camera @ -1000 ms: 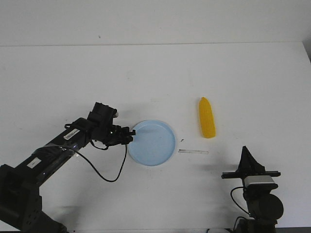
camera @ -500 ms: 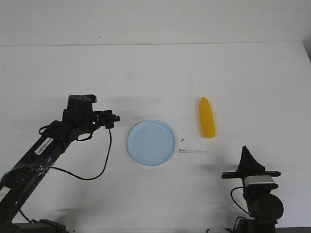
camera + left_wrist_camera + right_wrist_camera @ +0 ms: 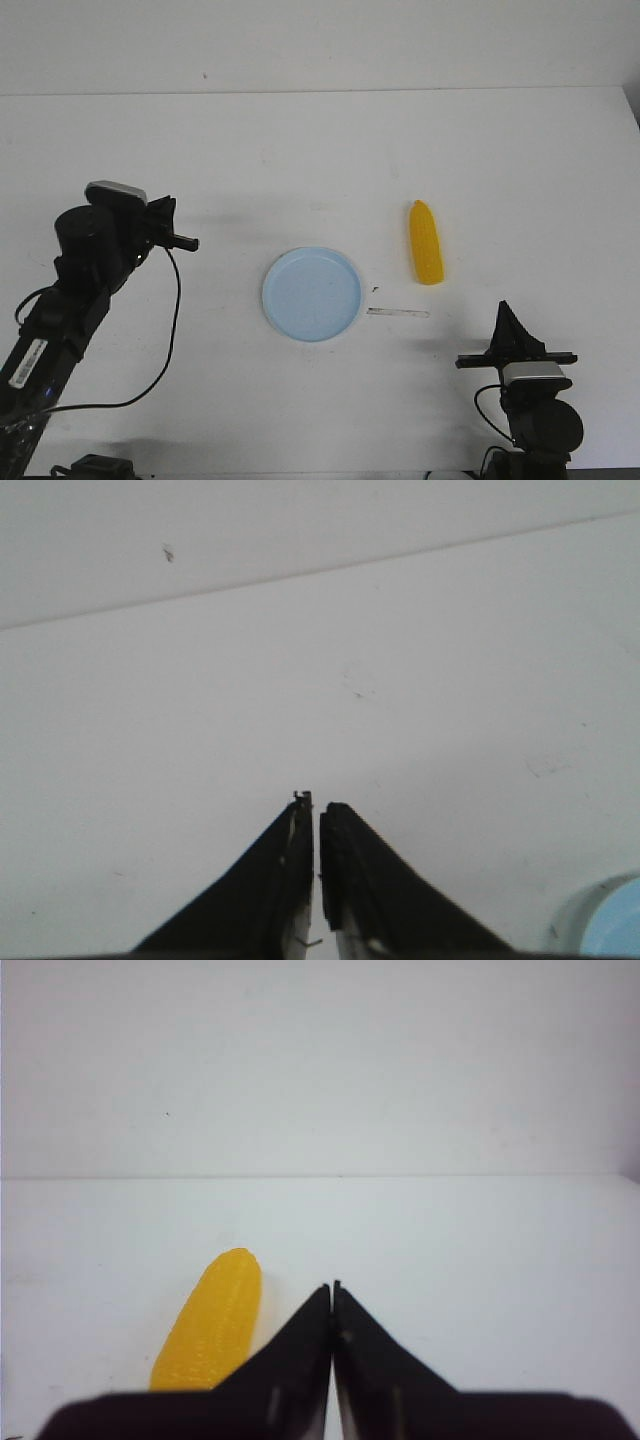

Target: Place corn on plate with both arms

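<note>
The yellow corn [image 3: 426,243] lies on the white table, to the right of the pale blue plate [image 3: 312,294], apart from it. In the right wrist view the corn [image 3: 212,1322] lies just beside my right gripper [image 3: 332,1287], whose jaws are shut and empty. That right gripper [image 3: 503,307] rests near the table's front right. My left gripper [image 3: 190,243] is raised at the left, well away from the plate, shut on nothing [image 3: 316,804]. A sliver of the plate's rim [image 3: 600,920] shows in the left wrist view.
A thin pale strip [image 3: 398,313] lies on the table between the plate and the right arm. The table's far edge [image 3: 320,92] meets a plain wall. A black cable [image 3: 165,330] trails from the left arm.
My left arm has pulled back from the plate's left rim, moving left and up. Plate, corn and right arm stay put.
</note>
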Controlling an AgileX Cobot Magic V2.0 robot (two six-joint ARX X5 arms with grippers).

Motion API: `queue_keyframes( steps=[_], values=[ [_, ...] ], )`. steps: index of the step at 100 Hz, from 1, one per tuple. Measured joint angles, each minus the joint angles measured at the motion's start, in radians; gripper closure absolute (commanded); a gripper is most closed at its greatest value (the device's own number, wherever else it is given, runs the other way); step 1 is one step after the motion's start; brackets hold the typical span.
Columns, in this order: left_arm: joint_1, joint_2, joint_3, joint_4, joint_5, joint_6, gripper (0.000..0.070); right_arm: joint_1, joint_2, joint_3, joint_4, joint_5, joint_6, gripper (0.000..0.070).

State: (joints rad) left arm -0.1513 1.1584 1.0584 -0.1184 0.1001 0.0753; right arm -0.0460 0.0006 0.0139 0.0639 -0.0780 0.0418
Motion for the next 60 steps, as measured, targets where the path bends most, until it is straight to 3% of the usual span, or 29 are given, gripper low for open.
queue_keyframes(
  steps=[19,46,60],
  values=[
    [0.066,-0.175,-0.209,0.163,0.000,0.013,0.0700,0.000,0.000,0.000,0.000,0.000,0.000,0.0696],
    [0.171,-0.426,-0.436,0.164,-0.001,0.011,0.0699,0.000,0.000,0.000,0.000,0.000,0.000,0.0696],
    [0.196,-0.547,-0.548,0.170,-0.001,-0.035,0.0699,0.000,0.000,0.000,0.000,0.000,0.000,0.0696]
  ],
)
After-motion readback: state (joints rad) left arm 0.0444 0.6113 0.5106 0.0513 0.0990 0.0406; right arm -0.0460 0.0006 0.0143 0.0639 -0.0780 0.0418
